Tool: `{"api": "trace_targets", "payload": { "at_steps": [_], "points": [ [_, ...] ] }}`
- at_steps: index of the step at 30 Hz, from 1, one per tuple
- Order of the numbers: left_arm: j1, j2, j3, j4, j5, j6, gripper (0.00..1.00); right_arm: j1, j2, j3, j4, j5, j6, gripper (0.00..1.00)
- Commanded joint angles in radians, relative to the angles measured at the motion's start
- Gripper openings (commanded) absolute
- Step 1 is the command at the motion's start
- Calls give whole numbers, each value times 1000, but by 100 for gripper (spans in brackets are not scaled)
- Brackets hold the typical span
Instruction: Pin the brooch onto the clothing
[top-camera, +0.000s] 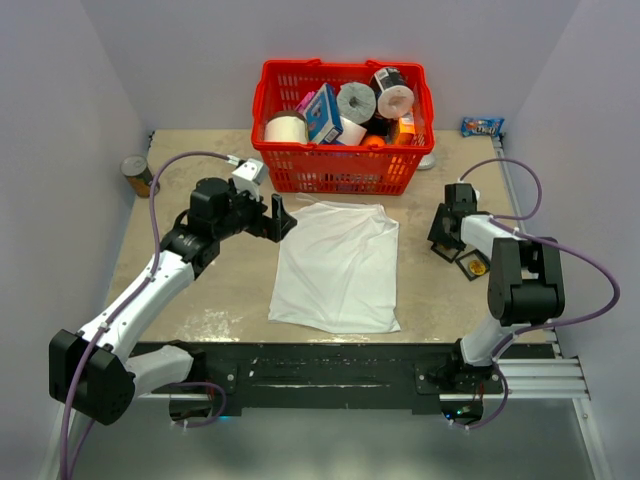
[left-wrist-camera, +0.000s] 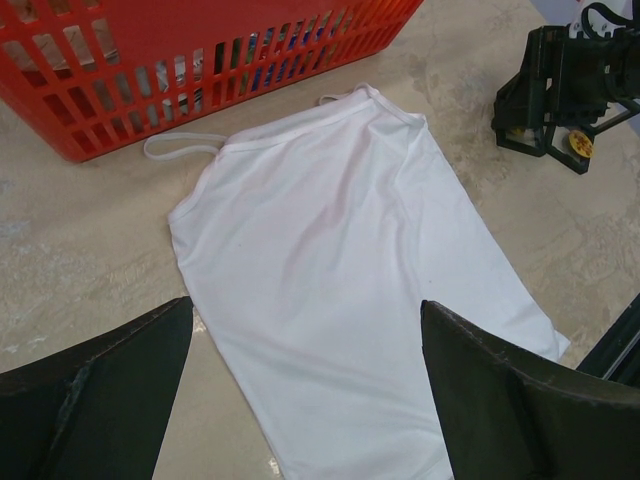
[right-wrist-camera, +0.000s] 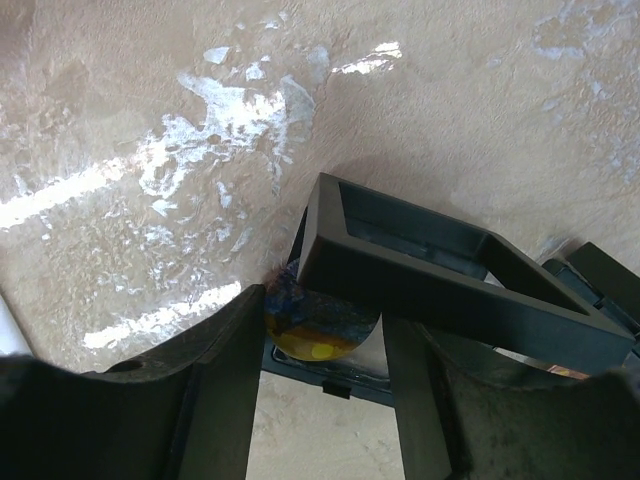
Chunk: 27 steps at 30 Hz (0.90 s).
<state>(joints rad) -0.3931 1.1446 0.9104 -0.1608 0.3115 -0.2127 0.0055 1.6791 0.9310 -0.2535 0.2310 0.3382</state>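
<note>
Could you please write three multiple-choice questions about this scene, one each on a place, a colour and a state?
1. Where is the brooch relative to the T-shirt?
A. on it
B. right of it, clear of the cloth
C. left of it

2. What colour is the basket?
A. red
B. blue
C. green

3. How do the left gripper's jaws stand?
A. shut on the T-shirt
B. open, holding nothing
C. shut on nothing

Answers:
1 B, the top view shows the brooch beyond the T-shirt's right edge.
2 A, the basket's walls and rim are red.
3 B, the left wrist view shows both fingers wide apart with nothing between them.
</note>
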Motion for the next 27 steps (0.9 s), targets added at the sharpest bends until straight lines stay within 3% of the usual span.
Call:
{"api": "trace_targets", "payload": {
  "at_steps": [1, 14, 19, 23, 27],
  "points": [
    [0, -26, -7, 35, 15, 16, 99, -4, -2, 31, 13, -10, -2, 49],
    [0, -23, -7, 38, 18, 15, 99, -2, -108, 32, -15, -4, -8, 36],
    [0, -32, -21, 64, 21, 15, 97, 1, -186, 20, -23, -90, 15, 34],
    [-1, -58, -53, 112, 12, 4, 92, 65, -243, 9, -9, -176, 77, 33],
    [-13, -108, -97, 210, -37, -117, 87, 195, -274, 25, 8, -196, 159, 33]
  ]
}}
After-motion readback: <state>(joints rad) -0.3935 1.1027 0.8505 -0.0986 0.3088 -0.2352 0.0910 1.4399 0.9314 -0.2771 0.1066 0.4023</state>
